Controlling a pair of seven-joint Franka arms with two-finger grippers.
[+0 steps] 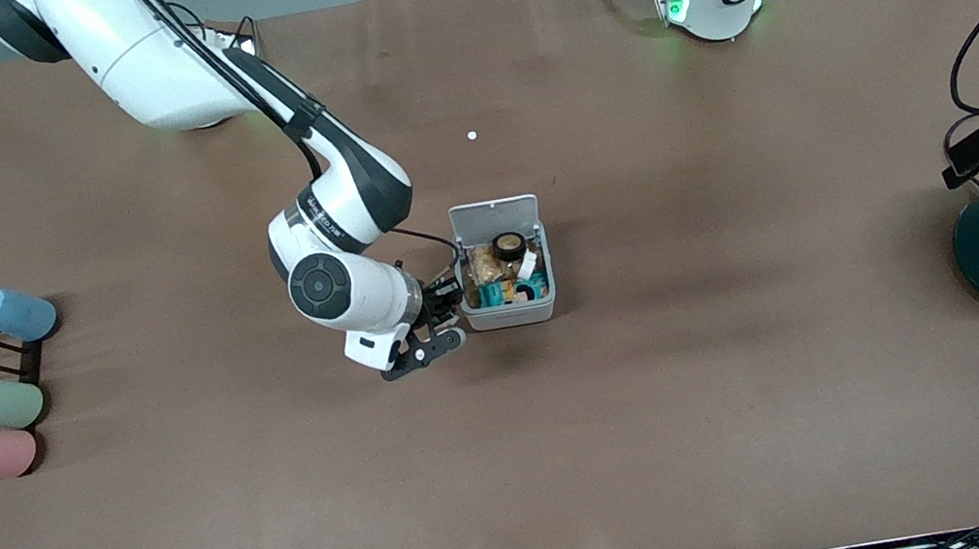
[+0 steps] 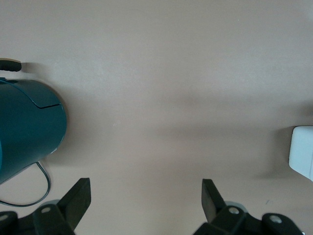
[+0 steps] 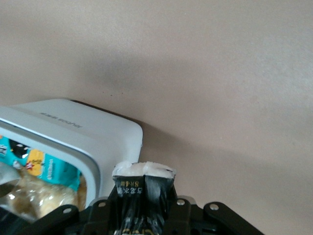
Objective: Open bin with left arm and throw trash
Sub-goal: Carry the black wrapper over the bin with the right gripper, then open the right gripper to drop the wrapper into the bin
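Bin (image 1: pixel 510 310) stands mid-worktop, lid up, tape ring (image 1: pixel 508 245) inside (among other scraps); right gripper (image 3: pixel 144 215) beside its rim pinches a dark packet (image 3: pixel 144 188), undropped. Left gripper (image 2: pixel 146 200) waits, spread, beside teal container (image 2: pixel 27 127).

The counter (image 1: pixel 760 369) is plain brown. The bin (image 1: pixel 510 310) is white-grey, holding a black tape ring (image 1: pixel 508 245). The packet (image 3: pixel 143 193) is black with pale print and a white edge.
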